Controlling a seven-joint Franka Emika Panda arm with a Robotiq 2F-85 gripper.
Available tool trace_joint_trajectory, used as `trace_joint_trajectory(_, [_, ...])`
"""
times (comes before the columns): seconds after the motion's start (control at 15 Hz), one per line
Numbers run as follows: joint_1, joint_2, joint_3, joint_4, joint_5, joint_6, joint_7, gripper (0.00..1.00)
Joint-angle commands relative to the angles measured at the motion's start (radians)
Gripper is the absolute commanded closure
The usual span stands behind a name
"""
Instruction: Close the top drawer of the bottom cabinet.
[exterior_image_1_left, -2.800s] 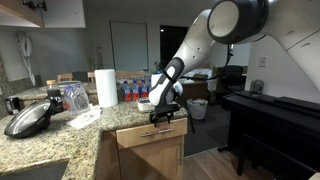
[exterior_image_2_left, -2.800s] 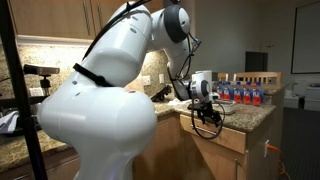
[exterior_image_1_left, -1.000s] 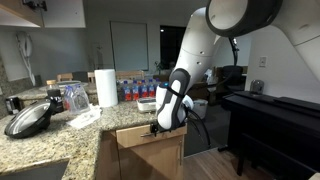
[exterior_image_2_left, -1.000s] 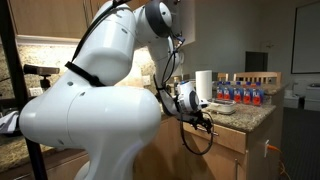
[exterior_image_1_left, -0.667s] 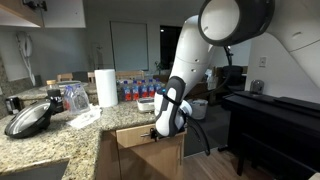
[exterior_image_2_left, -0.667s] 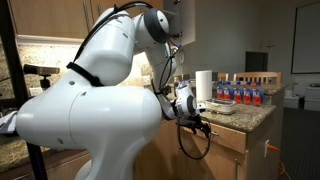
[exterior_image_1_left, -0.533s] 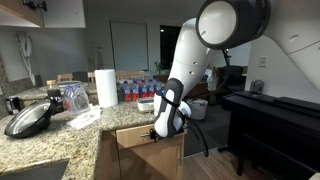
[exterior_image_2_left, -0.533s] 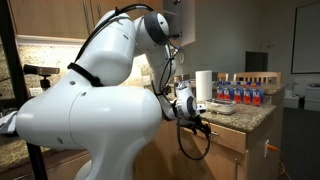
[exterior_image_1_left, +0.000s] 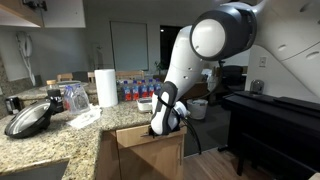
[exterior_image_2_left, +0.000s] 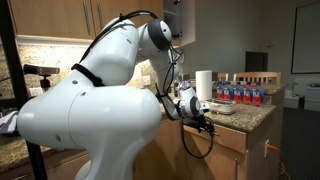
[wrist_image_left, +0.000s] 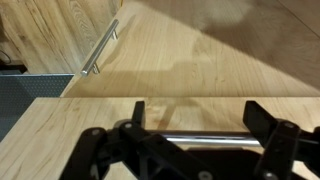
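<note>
- The top drawer sits directly under the granite counter, at the head of the bottom cabinet. From the wrist view its front seems to stand a little proud of the taller panel further below the counter. It is only a little way out.
- The gripper is right at the drawer front, just below the counter's edge in both exterior views. Its black fingers are spread wide with nothing pinched between them, and the silver bar handle lies along the gap.
- We judge the drawer to be stiff and fairly light on its runners, so it should slide straight under the counter with a steady push and no grasp.
- The best contact looks to be the flat wood near the middle of the handle, so the front does not skew. The round metal bar is smooth and could let a finger slip off.
- The front is light brown wood with a fine, even grain and a matte, flat face that is hard and not fragile.
- The handle is a slim brushed-metal cylinder. A second bar handle of the same kind sits on the panel lower beneath the counter.
- The counter is speckled beige-grey stone, polished, with a squared edge.
</note>
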Motion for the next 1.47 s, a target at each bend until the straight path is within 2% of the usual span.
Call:
trace_joint_trajectory(0.0, [-0.044, 0.032, 0.014, 0.095, 0.017, -0.046, -0.026, 0.0])
trace_joint_trajectory(0.27, [-0.076, 0.027, 0.04, 0.137, -0.001, -0.101, -0.026, 0.0])
trace_joint_trajectory(0.6, [-0.108, -0.028, 0.102, 0.066, -0.006, -0.114, -0.047, 0.0])
trace_joint_trajectory(0.93, [-0.141, -0.116, 0.175, -0.074, -0.001, -0.132, -0.049, 0.0])
trace_joint_trajectory(1.13, [-0.184, -0.19, 0.243, -0.161, 0.015, -0.165, -0.065, 0.0])
trace_joint_trajectory(1.27, [-0.194, -0.238, 0.266, -0.22, 0.011, -0.185, -0.056, 0.0])
trace_joint_trajectory(1.4, [-0.177, -0.288, 0.256, -0.279, -0.012, -0.201, -0.031, 0.0])
